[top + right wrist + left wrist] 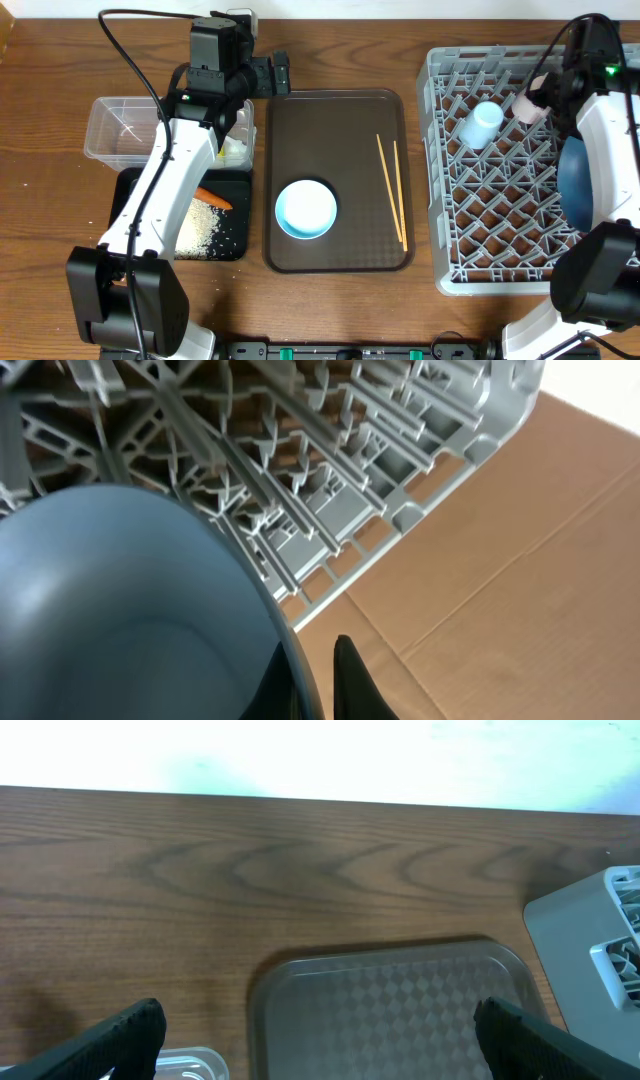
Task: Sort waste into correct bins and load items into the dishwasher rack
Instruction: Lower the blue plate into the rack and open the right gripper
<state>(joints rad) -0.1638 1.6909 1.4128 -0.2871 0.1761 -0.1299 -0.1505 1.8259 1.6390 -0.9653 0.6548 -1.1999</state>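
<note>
Plate (575,185), big dark blue, upright on edge in dishwasher rack (500,230), far right; rim pinched in right gripper (318,685), probably to slot between pegs. Left gripper (320,1058) spread wide, empty, above far-left worktop (50,200). Bowl (306,208), chopsticks (392,190) on brown tray (340,110), not yet loaded.

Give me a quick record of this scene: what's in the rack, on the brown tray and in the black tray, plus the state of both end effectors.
rack: light blue cup, pinkish cup
brown tray: bowl, chopsticks
black tray: rice, carrot
left end effector: open, empty
right end effector: shut on dark blue plate, over the rack
</note>
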